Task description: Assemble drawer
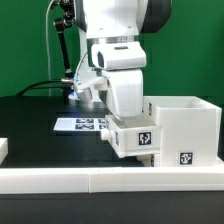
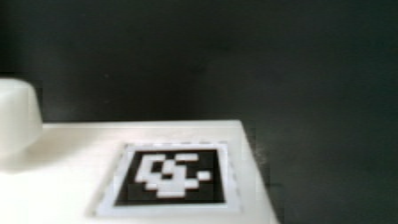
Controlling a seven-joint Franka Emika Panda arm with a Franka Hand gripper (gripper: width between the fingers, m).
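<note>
A small white drawer part (image 1: 135,140) with a black marker tag sticks out level right under my hand, from the open side of the large white drawer box (image 1: 186,122) on the exterior view's right. My gripper (image 1: 127,124) reaches down onto this part and appears shut on it; the fingertips are hidden by it. In the wrist view the part's white face with its tag (image 2: 173,172) fills the near field, with the dark table beyond. No fingers show there.
The marker board (image 1: 82,125) lies on the black table in front of the arm's base. A long white rail (image 1: 100,181) runs along the front edge. A white piece (image 1: 3,150) sits at the exterior view's left edge. A white rounded object (image 2: 15,112) shows in the wrist view.
</note>
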